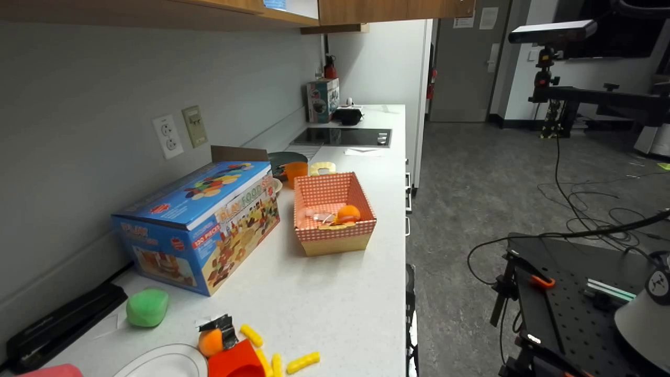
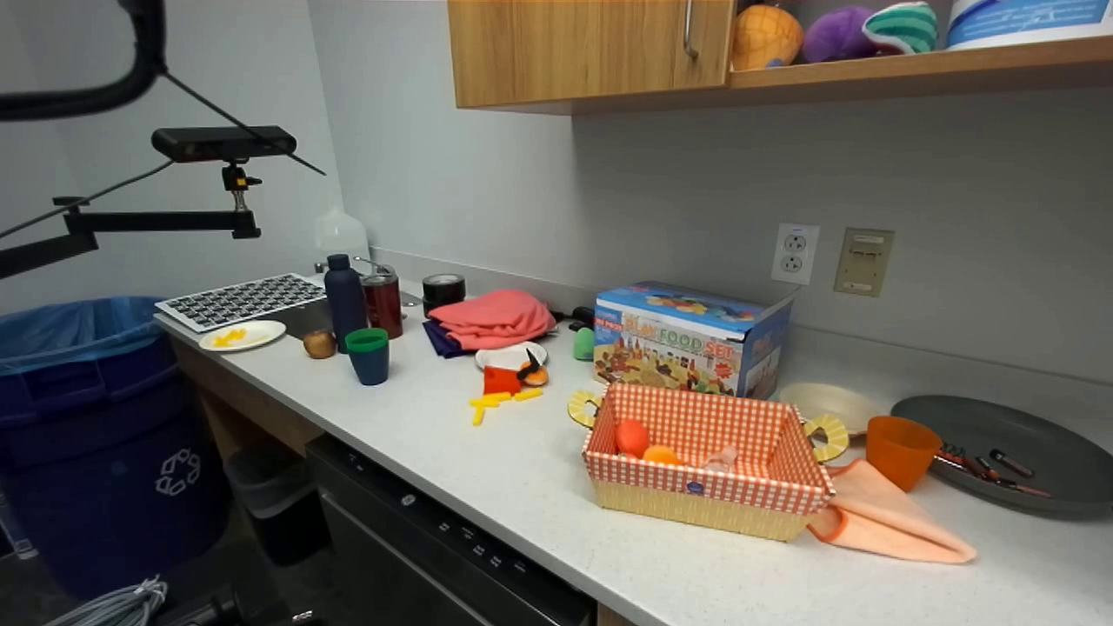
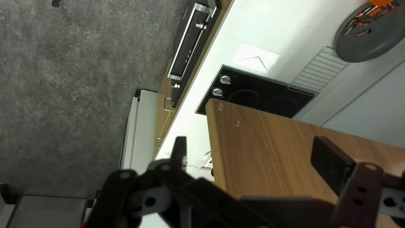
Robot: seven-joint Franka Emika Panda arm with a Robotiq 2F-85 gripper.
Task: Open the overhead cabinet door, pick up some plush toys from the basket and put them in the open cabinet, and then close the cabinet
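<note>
Near the basket (image 1: 335, 243), blue box (image 1: 196, 222)

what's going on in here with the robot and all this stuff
A robot seems to be working at the overhead cabinet. Orange and purple plush toys already sit inside, and its door stands swung open. The gripper is open at the door, holding nothing; whether it touches is unclear. The basket on the counter holds a few small items. Shutting the door may come next.
</note>
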